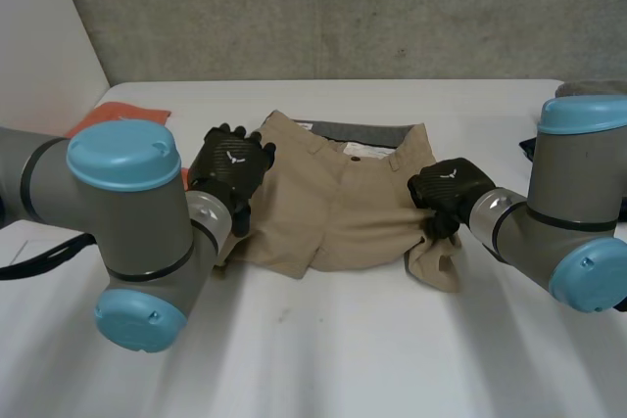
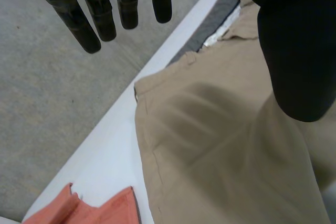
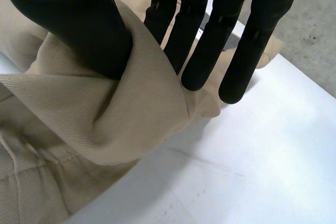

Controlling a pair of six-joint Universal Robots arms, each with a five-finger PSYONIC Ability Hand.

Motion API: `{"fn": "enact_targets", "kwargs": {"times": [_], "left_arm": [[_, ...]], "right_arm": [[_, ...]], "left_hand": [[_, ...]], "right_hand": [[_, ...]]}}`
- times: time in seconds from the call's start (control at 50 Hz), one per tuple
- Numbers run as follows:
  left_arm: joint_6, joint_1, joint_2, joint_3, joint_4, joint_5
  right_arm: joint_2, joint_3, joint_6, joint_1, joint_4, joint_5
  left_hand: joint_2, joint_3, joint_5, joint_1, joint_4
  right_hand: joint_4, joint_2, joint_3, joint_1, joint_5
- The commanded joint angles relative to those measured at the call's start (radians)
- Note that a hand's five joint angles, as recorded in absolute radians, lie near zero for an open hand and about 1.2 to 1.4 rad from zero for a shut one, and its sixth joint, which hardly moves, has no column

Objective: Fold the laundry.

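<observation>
Tan shorts (image 1: 333,205) lie flat in the middle of the white table (image 1: 323,349), waistband toward the far side. My left hand (image 1: 230,168) hovers above the shorts' left waist corner (image 2: 152,90), its fingers (image 2: 100,17) straight and apart from the cloth. My right hand (image 1: 446,193) is on the shorts' right leg. There its thumb (image 3: 79,19) and straight fingers (image 3: 205,40) pinch a raised fold of the tan cloth (image 3: 121,114) at the leg's hem (image 1: 436,261), which bunches below the hand.
An orange cloth (image 1: 122,115) lies at the table's far left (image 2: 94,208). The inside of the shorts' waistband is grey. A grey item (image 1: 588,90) sits at the far right edge. A concrete wall stands behind the table.
</observation>
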Motion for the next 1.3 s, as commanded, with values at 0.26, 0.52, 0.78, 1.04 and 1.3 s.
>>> {"fn": "enact_targets", "kwargs": {"times": [0.26,0.52,0.78,1.04,1.3], "left_arm": [[0.034,0.023,-0.156,0.144,-0.054,0.004],[0.026,0.103,-0.237,0.559,0.025,0.027],[-0.072,0.126,-0.48,0.964,-0.104,0.078],[-0.081,0.137,-0.139,0.566,-0.165,-0.022],[-0.277,0.158,0.26,0.014,-0.21,-0.033]], "right_arm": [[0.038,-0.015,-0.01,-0.018,0.024,0.012],[-0.163,-0.021,0.42,0.075,0.116,0.024],[0.01,-0.09,0.775,0.351,-0.033,0.025],[-0.064,-0.227,0.294,0.243,0.323,0.082],[-0.044,-0.254,-0.255,0.103,0.221,-0.042]], "left_hand": [[1.177,1.175,1.164,1.185,1.182],[1.177,1.175,1.164,1.185,1.182],[1.157,1.155,1.144,1.165,1.162],[-0.045,-0.046,-0.058,-0.037,-0.039],[-0.027,-0.028,-0.039,-0.018,-0.021]], "right_hand": [[0.203,0.22,0.209,0.297,0.209],[0.203,0.22,0.209,0.297,0.209],[-0.355,-0.338,-0.349,-0.261,-0.349],[-1.019,-1.001,-1.013,-0.925,-1.012],[-1.019,-1.001,-1.013,-0.925,-1.012]]}}
